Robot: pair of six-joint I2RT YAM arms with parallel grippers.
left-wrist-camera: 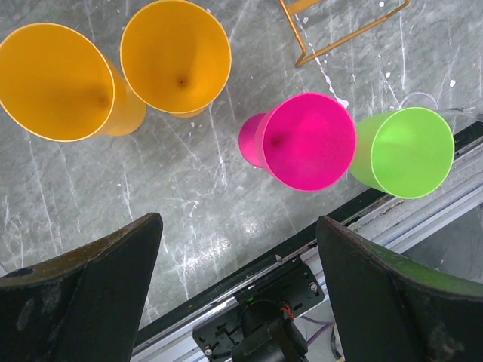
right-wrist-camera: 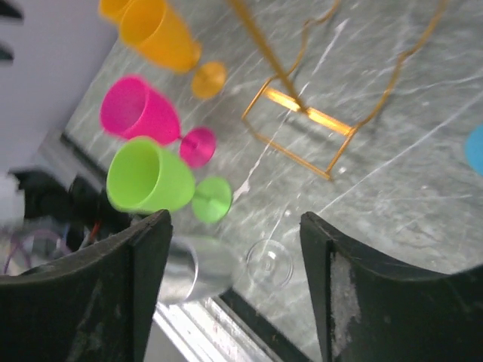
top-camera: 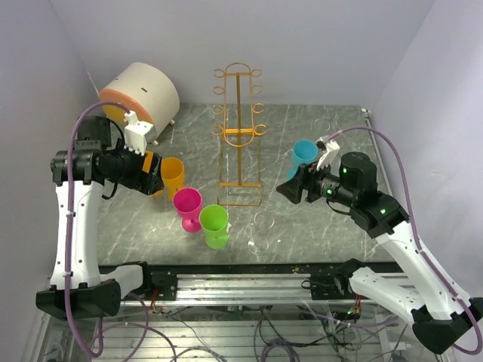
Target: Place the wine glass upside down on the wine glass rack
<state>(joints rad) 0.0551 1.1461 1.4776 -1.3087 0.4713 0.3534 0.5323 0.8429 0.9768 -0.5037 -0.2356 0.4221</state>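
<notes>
The orange-gold wire wine glass rack [top-camera: 238, 136] stands upright at mid-table; its base shows in the right wrist view [right-wrist-camera: 302, 113] and a corner of it in the left wrist view [left-wrist-camera: 339, 34]. A clear wine glass [top-camera: 263, 225] stands upright near the front edge. In the right wrist view its bowl [right-wrist-camera: 198, 268] and foot [right-wrist-camera: 269, 262] lie below and between my fingers. My right gripper [top-camera: 290, 188] [right-wrist-camera: 235, 226] is open and empty, above and right of the glass. My left gripper [top-camera: 155, 175] [left-wrist-camera: 238, 226] is open and empty, beside the orange goblets.
Coloured plastic goblets stand left of the rack: two orange [left-wrist-camera: 177, 56] [left-wrist-camera: 56, 79], pink [top-camera: 188, 205] [left-wrist-camera: 306, 139], green [top-camera: 215, 225] [left-wrist-camera: 407, 151]. A blue one [top-camera: 305, 153] stands right of the rack. A cream drum [top-camera: 143, 92] lies at back left. The metal rail [top-camera: 241, 285] runs along the front.
</notes>
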